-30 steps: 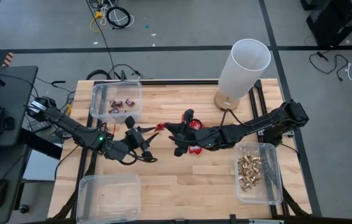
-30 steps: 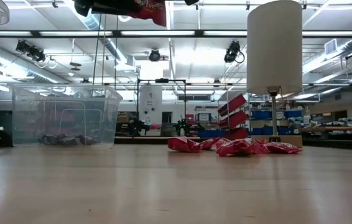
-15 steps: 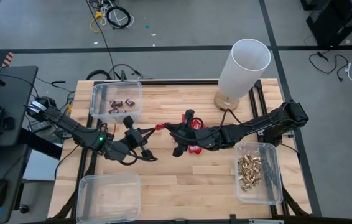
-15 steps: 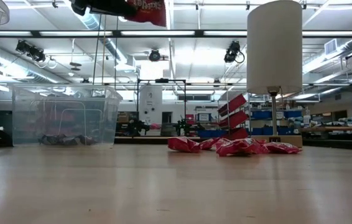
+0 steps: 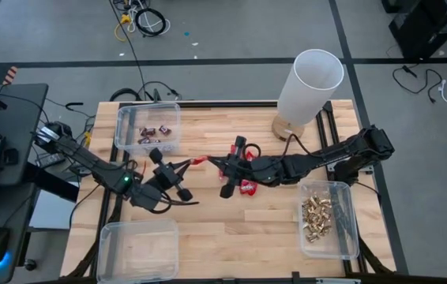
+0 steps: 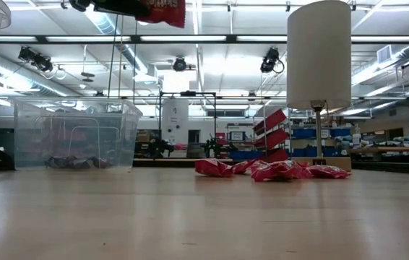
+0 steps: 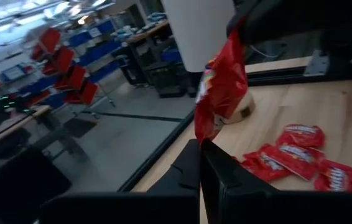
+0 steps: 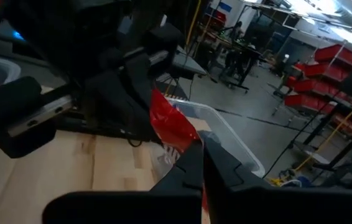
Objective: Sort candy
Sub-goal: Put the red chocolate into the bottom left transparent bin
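Observation:
One shiny red candy packet (image 5: 200,161) is held high over the table's middle between my two grippers. My left gripper (image 5: 189,165) is shut on its left end and my right gripper (image 5: 212,162) on its right end. The low view shows the packet (image 6: 160,9) far above the tabletop. Several more red packets (image 5: 247,188) lie flat on the wood under my right arm; in the low view they form a low heap (image 6: 269,170). My left gripper pinches one end of the red packet (image 7: 206,132) between its two shut fingers, coming in nearly level from the table's left. The packet is lifted clear and stretches away to the other gripper. My right gripper pinches the opposite end (image 8: 187,144) between its shut fingers, nearly level from the table's right. The packet spans the short gap to the left fingers (image 8: 132,81), clear of the table.
A clear bin (image 5: 148,126) with dark mini bars stands far left. Another clear bin (image 5: 138,248) is at the near left. A bin (image 5: 326,217) with gold pieces sits near right. A white lamp (image 5: 310,79) stands at the far right.
My left gripper has shut on the free end of the red packet that my right gripper holds up. My right gripper has rolled about its own axis, turning the packet with it. Both hands have stayed in place.

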Controlling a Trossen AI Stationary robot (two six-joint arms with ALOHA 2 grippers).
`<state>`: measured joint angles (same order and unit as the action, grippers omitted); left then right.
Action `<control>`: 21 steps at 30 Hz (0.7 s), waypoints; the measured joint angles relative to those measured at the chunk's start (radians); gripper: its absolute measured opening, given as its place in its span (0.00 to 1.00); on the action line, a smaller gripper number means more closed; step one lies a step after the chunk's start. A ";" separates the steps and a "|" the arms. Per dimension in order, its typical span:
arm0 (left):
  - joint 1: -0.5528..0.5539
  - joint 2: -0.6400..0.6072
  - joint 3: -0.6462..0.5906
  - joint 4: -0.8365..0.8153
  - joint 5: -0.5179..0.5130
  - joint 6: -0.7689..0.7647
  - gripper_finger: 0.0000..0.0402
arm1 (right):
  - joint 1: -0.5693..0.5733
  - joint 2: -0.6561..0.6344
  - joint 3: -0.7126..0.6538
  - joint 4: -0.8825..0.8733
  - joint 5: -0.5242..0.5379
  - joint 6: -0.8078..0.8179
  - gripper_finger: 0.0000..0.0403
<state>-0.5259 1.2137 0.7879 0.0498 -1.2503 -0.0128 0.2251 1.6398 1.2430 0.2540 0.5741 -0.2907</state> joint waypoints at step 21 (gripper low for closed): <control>-0.238 -0.053 0.130 -0.050 -0.027 0.115 0.00 | 0.008 -0.110 0.000 -0.228 0.202 -0.035 0.00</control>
<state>-0.7635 1.1610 0.9183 -0.0001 -1.2774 0.1020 0.2334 1.5298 1.2434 0.0263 0.7757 -0.3262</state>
